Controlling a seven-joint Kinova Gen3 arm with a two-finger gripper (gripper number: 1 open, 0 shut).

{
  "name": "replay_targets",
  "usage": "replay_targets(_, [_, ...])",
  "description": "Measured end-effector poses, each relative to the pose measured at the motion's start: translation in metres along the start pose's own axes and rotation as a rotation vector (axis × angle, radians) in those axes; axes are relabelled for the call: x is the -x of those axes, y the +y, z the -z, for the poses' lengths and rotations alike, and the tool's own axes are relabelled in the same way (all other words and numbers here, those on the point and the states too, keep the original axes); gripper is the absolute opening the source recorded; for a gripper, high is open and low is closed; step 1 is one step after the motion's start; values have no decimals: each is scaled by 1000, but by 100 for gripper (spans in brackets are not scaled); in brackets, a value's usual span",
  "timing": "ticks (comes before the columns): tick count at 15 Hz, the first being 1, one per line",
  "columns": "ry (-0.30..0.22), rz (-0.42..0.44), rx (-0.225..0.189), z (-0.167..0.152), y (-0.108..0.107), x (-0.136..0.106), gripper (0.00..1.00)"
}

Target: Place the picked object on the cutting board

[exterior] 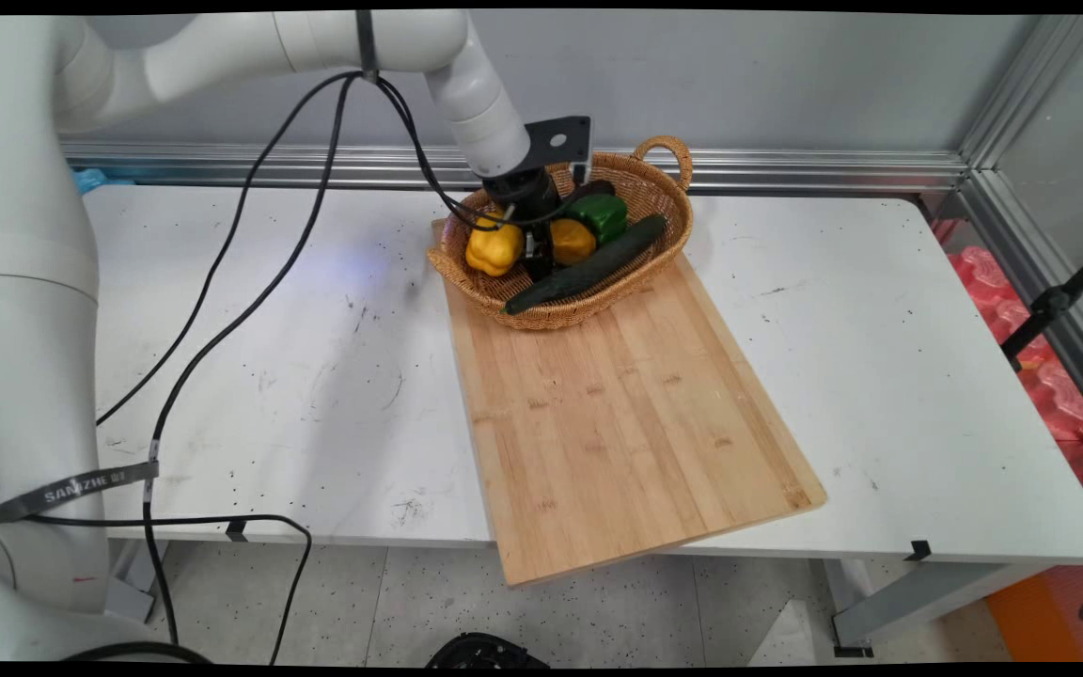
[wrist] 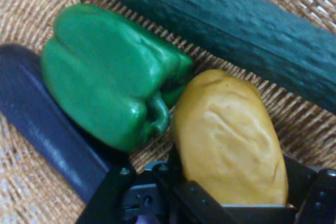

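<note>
My gripper (exterior: 546,252) reaches down into a wicker basket (exterior: 551,320) at the far end of a wooden cutting board (exterior: 626,414). In the hand view my gripper (wrist: 231,195) has its fingers against both sides of a yellow potato (wrist: 228,140), shut on it; the same potato (exterior: 572,242) shows in the main view. Beside it lie a green bell pepper (wrist: 110,72) (exterior: 603,214), a dark purple eggplant (wrist: 37,114) and a long cucumber (wrist: 252,24) (exterior: 588,268). A yellow bell pepper (exterior: 494,246) sits left of the gripper.
The basket stands partly on the board and partly on the white table (exterior: 880,376). The board overhangs the table's near edge. Black cables (exterior: 222,282) hang from the arm over the table's left half. A wall rail runs just behind the basket.
</note>
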Motion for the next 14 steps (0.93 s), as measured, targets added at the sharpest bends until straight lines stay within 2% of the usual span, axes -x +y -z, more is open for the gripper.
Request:
replay_targets(5, [8,38,-21,32,5,-1,0])
replay_targets(14, [36,144,-81,127,27,-23,0])
